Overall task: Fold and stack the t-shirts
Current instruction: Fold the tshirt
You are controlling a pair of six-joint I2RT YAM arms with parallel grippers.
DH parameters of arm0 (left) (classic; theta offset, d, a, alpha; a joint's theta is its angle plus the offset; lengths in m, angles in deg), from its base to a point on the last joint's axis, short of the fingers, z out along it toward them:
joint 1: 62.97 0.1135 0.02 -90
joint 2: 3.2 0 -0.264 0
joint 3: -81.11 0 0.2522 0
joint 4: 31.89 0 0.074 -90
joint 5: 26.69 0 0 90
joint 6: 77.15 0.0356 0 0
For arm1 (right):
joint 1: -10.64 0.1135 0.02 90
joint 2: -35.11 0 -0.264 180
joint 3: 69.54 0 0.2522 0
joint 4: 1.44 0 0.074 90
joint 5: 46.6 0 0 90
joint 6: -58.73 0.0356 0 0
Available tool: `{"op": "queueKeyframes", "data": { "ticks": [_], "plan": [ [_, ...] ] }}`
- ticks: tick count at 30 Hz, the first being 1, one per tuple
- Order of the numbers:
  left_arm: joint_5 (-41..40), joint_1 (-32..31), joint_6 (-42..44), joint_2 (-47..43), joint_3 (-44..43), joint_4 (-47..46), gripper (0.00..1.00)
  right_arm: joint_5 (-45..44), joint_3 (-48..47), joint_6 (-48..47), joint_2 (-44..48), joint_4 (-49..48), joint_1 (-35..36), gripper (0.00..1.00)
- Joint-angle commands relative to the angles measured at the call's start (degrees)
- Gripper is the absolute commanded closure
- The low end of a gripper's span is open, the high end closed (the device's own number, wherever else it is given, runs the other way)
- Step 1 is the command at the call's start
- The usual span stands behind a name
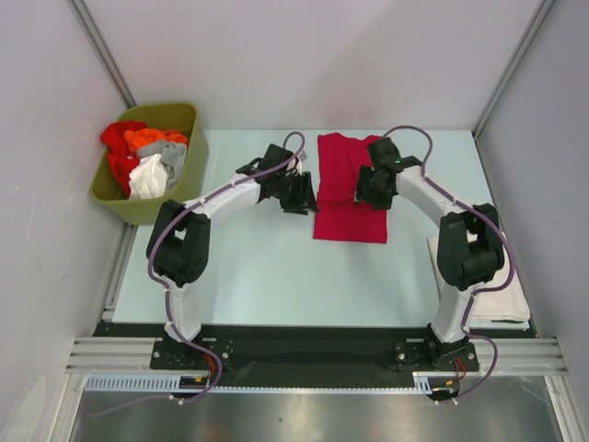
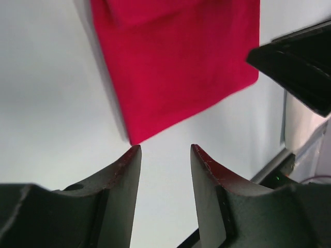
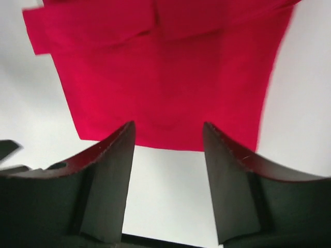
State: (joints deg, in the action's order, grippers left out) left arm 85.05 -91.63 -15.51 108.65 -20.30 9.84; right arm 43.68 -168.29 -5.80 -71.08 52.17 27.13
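Pale table, folded crimson t-shirt lying flat at its middle.
Left gripper beside its left edge, right gripper over it, both spread and empty; other t-shirts fill the olive bin far left.

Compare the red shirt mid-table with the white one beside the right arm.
The red shirt is crimson, a long rectangle mid-table; the white shirt is off-white, at the right edge, partly hidden by the right arm. Both lie flat.

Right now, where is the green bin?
Top view: the bin sits by the table's far left corner, left of the left arm, holding shirts.
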Motion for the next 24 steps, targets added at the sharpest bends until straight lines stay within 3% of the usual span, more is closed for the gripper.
{"op": "queueKeyframes", "data": {
  "ticks": [1,7,15,24],
  "plan": [
    [6.90,-0.25,-6.51,-0.68,5.46,-12.36,0.52,-10.19,0.97,1.34,-1.03,-6.10,2.30,0.39],
    [11.31,-0.87,-14.09,5.47,4.25,-21.10,0.56,-10.38,-3.24,1.16,-7.00,-6.46,3.99,0.40],
    [13.33,-0.95,-16.29,10.40,3.81,-21.46,0.56,-12.49,-8.08,0.63,-13.42,-6.37,4.34,0.39],
    [11.93,-0.78,-12.69,8.47,3.63,-18.04,0.57,-15.83,-18.18,-1.39,-21.06,-6.55,3.29,0.38]
  ]
}}
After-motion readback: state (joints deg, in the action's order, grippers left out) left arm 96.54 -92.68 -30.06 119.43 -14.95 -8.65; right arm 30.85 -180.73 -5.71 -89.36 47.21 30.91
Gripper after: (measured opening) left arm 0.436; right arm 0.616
